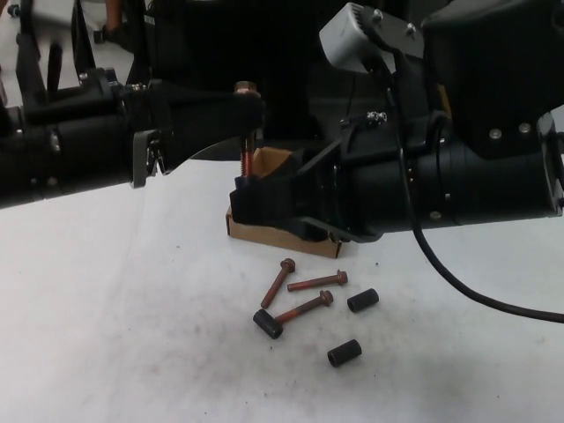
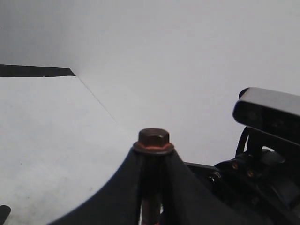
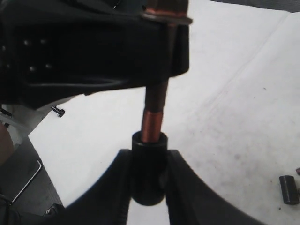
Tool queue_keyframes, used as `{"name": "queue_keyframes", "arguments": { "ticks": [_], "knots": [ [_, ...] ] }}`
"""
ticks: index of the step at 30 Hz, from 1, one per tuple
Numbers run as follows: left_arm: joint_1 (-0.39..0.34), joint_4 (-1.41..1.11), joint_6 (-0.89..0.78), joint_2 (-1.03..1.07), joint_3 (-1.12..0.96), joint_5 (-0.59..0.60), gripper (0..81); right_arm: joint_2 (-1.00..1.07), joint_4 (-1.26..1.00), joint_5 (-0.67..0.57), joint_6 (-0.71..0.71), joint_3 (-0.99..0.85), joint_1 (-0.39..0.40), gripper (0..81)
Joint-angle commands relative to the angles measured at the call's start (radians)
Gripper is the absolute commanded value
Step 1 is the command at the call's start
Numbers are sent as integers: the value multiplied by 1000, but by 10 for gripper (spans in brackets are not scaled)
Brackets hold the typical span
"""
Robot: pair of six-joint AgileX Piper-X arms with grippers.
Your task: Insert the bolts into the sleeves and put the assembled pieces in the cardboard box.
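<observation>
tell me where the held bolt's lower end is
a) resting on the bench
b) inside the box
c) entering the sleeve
c: the bolt stands upright and its lower end goes into the open top of the sleeve.

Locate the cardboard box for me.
In the high view, the cardboard box sits near the middle, partly hidden behind the right end effector, just beyond the loose bolts and sleeves.

White bench, faint grey smudges across its top, dark strip along one edge
</observation>
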Motion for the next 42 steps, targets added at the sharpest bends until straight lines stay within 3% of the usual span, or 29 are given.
{"name": "queue_keyframes", "arguments": {
  "ticks": [1,15,36,38,42],
  "knots": [
    [3,-9,-1,-14,0,10,8,-4,-10,42,6,-4,-2,0],
    [3,107,118,-14,0,60,8,-4,-10,56,-24,-4,-2,0],
    [3,123,170,-14,0,76,13,-4,-92,98,-43,-4,-2,0],
    [3,122,183,-14,0,100,91,-4,-92,98,-43,-4,-2,0],
    [3,122,160,-14,0,93,389,-4,-92,98,-47,-4,-2,0]
  ]
}}
